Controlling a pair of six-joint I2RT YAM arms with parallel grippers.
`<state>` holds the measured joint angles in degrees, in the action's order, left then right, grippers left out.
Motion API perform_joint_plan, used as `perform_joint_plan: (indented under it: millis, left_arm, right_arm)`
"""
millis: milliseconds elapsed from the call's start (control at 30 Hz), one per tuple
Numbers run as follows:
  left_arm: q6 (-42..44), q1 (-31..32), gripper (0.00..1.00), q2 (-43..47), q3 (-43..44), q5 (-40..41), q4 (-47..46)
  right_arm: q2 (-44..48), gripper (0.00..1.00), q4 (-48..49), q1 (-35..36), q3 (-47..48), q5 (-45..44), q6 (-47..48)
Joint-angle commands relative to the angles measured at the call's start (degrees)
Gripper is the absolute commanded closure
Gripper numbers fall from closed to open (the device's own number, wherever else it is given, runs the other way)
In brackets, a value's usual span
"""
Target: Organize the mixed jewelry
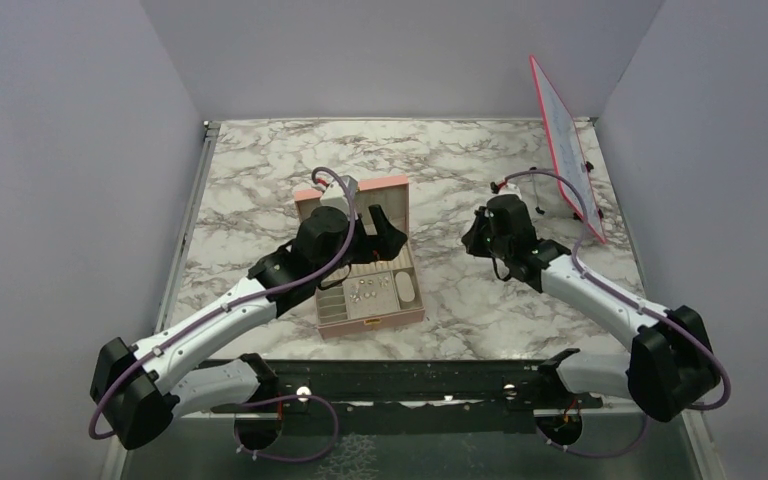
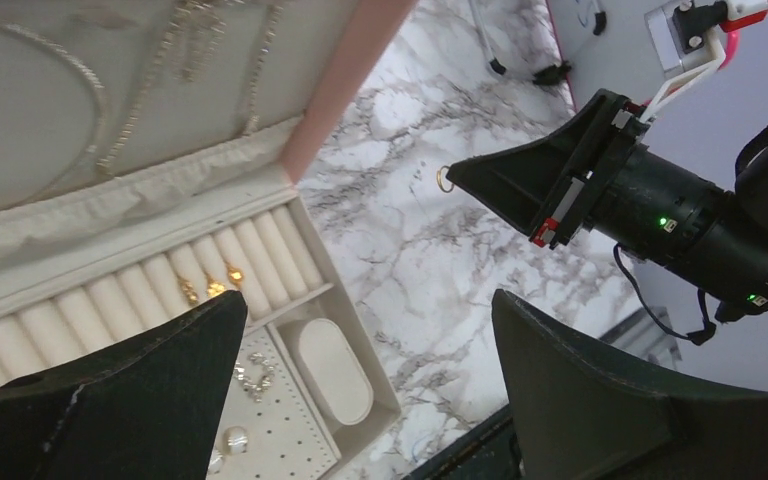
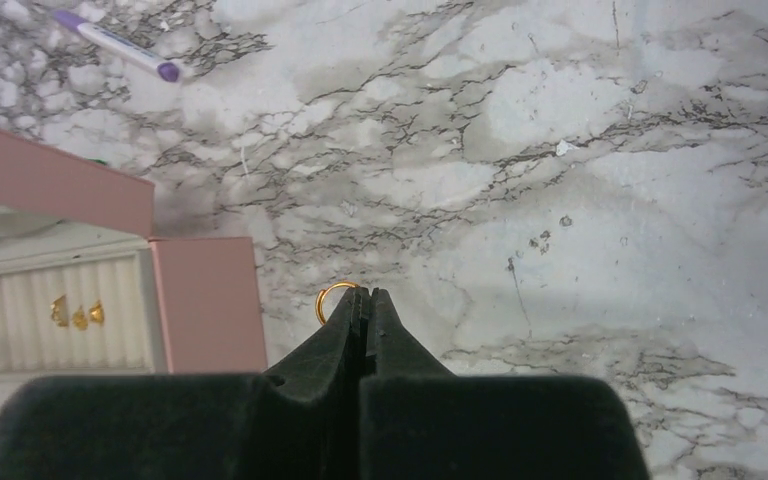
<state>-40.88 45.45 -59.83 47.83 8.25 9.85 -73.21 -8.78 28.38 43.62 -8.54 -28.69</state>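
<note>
Right of the pink box (image 3: 208,300), over the marble table (image 3: 580,150), the right gripper (image 3: 365,298) is clenched on a gold ring (image 3: 331,296), pinched only by its edge at the very fingertips. Fragile hold, so carry it slow and level to the left gripper, which can take it to the ring rolls (image 2: 260,245), beside the other gold pieces (image 2: 210,287), and release low. Left gripper (image 2: 365,300) hangs spread wide over the box, holding nothing; hand the ring to it.
</note>
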Motion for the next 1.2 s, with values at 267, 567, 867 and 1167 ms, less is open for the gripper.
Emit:
perform_joint_plan:
  millis: [267, 567, 867, 1167]
  left_arm:
    - [-7.6, 1.5, 0.25, -11.3, 1.7, -14.1, -16.8]
    - [-11.1, 2.2, 0.28, -16.2, 0.8, -18.6, -26.3]
    - [-12.1, 2.9, 0.49, -18.6, 1.6, -19.3, -26.4]
    - [-12.1, 3.3, 0.67, -20.7, 2.4, -20.7, -27.0]
  right_arm:
    - [15.4, 0.99, 3.2, -0.4, -5.9, 12.0, -9.1]
    - [18.2, 0.99, 4.4, -0.4, -6.6, 19.9, -14.2]
    - [18.6, 0.99, 4.9, -0.4, -5.7, 21.8, -15.2]
    - [18.7, 0.99, 5.4, -0.4, -5.6, 22.7, -15.7]
